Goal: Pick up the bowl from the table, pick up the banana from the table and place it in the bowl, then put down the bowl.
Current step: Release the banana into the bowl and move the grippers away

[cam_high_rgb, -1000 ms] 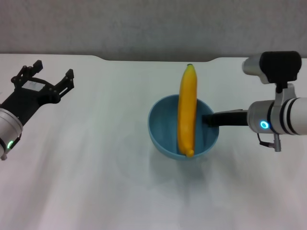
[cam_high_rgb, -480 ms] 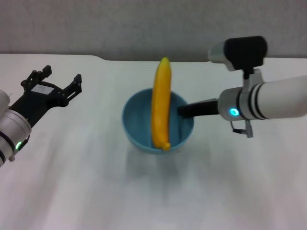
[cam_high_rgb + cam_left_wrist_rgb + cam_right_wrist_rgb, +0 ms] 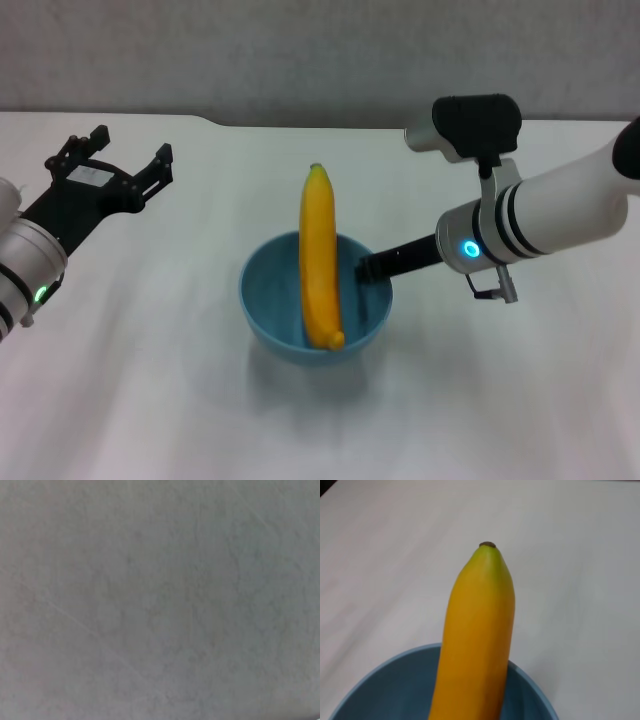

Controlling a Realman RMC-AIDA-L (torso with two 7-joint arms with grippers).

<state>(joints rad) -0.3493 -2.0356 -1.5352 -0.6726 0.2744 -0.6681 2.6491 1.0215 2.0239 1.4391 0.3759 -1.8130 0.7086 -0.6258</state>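
The light blue bowl (image 3: 270, 310) is near the middle of the white table (image 3: 520, 400). The yellow banana (image 3: 319, 255) lies in it, leaning up, with its tip past the far rim. My right gripper (image 3: 368, 268) is shut on the bowl's right rim. I cannot tell whether the bowl touches the table. The right wrist view shows the banana (image 3: 477, 640) rising out of the bowl (image 3: 395, 690). My left gripper (image 3: 130, 143) is open and empty at the far left, apart from the bowl.
The table's back edge has a shallow notch (image 3: 330, 125) behind the bowl, with a grey wall beyond. The left wrist view shows only a plain pale surface.
My right arm has carried the bowl with the banana to the left and toward the front of the table. My left gripper has barely moved.
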